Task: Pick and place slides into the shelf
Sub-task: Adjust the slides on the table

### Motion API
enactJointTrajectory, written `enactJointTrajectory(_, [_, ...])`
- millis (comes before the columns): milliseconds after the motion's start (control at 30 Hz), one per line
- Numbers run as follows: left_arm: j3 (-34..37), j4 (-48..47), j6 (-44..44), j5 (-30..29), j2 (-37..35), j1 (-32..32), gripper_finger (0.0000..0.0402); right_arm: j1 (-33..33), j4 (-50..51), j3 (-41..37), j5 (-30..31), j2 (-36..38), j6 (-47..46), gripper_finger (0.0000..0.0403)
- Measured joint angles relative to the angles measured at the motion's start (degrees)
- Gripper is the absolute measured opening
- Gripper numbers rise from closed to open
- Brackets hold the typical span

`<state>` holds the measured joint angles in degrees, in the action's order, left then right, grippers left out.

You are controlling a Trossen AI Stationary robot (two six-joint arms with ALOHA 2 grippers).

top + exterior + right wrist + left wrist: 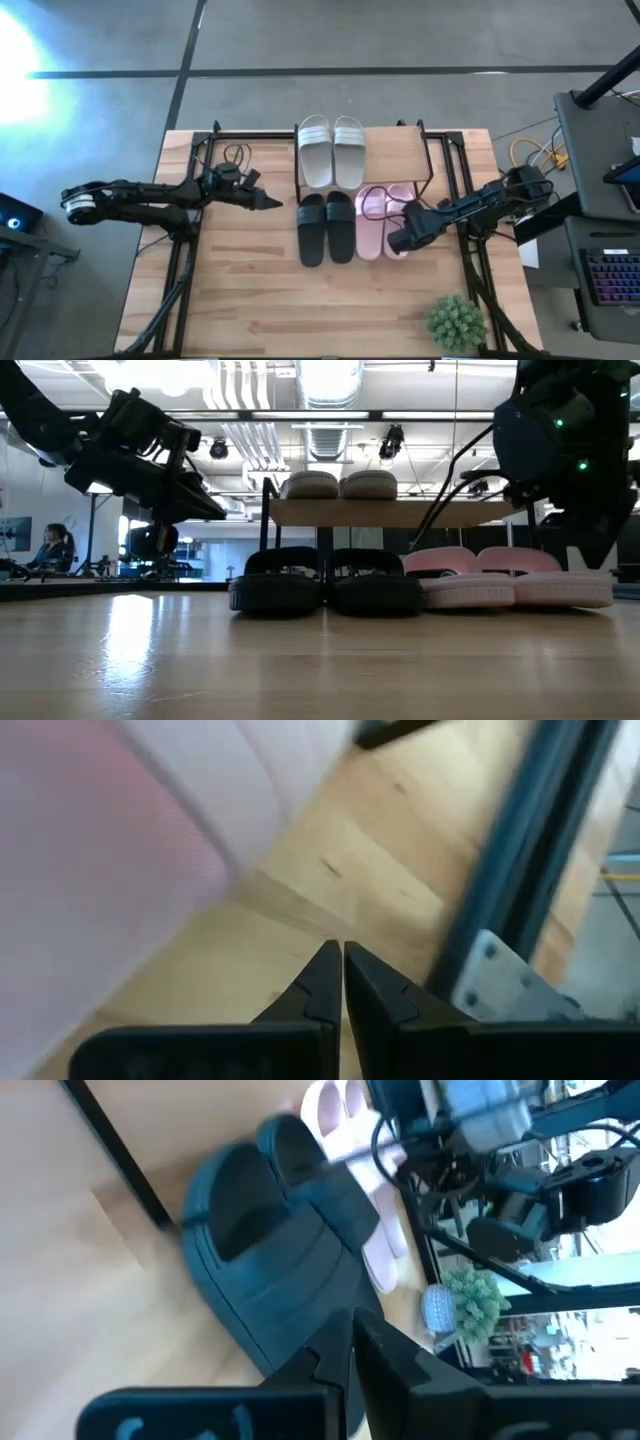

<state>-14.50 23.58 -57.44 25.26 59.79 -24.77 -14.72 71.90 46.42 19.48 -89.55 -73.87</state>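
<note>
The shelf (395, 150) stands at the table's far middle. A pale grey pair of slides (332, 150) lies on its wooden board. The black pair (327, 228) rests sole-down on the table just in front of the shelf. The pink pair (375, 222) lies to its right, far ends at the shelf's front edge. My left gripper (272, 203) is shut and hangs above the table, left of the black pair (270, 1260). My right gripper (395, 240) is shut and slants down at the pink pair's right side; its tips (342, 960) show over bare wood beside a pink slide (100, 850).
A small potted plant (457, 322) stands near the table's front right corner. Black metal frame rails run along the table's left (185, 250) and right (470, 250) sides. A cable (237, 155) on my left arm loops left of the shelf. Bare wood lies in front of the slides.
</note>
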Motion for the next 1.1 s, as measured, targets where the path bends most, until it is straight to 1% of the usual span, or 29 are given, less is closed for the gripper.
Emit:
enactJointTrajectory(100, [0.0, -0.1, -1.8, -0.3, 0.7, 2.7, 0.0002, 0.0, 0.4, 0.0, -2.6, 0.8, 1.3, 0.0008])
enactJointTrajectory(233, [0.0, -0.2, -2.2, -0.8, 2.1, 8.1, 0.0002, 0.0, -1.0, 0.2, -5.8, 2.4, 3.8, 0.0008])
enactJointTrajectory(400, [-0.1, 0.1, -2.5, -2.1, 5.8, 15.8, 0.0001, 0.0, -2.4, 0.2, -5.9, 4.9, 1.6, 0.0008])
enactJointTrajectory(533, [-1.5, -0.2, -3.8, -6.0, 11.2, 19.6, 0.0001, 0.0, -3.7, 0.2, -5.6, 6.3, 1.4, 0.0008])
enactJointTrajectory(633, [-4.0, 0.4, -3.7, -7.2, 16.2, 20.5, 0.0001, 0.0, -3.7, 0.2, -4.9, 6.8, 1.4, 0.0008])
enactJointTrajectory(767, [-8.3, 3.3, -2.4, -7.3, 23.2, 20.9, 0.0001, 0.0, -3.7, 0.2, -4.9, 7.0, 1.4, 0.0008])
enactJointTrajectory(867, [-11.6, 3.3, -1.4, -7.4, 27.8, 20.9, 0.0001, 0.0, -3.7, 0.2, -4.9, 7.0, 1.4, 0.0008])
enactJointTrajectory(967, [-14.5, 3.1, -0.1, -7.4, 31.4, 21.0, 0.0001, 0.0, -3.7, 0.2, -5.5, 7.1, 1.4, 0.0008])
enactJointTrajectory(1100, [-17.3, 3.1, 1.2, -7.6, 34.1, 21.1, 0.0001, -0.4, -3.5, 0.2, -6.2, 7.2, 0.3, 0.0008])
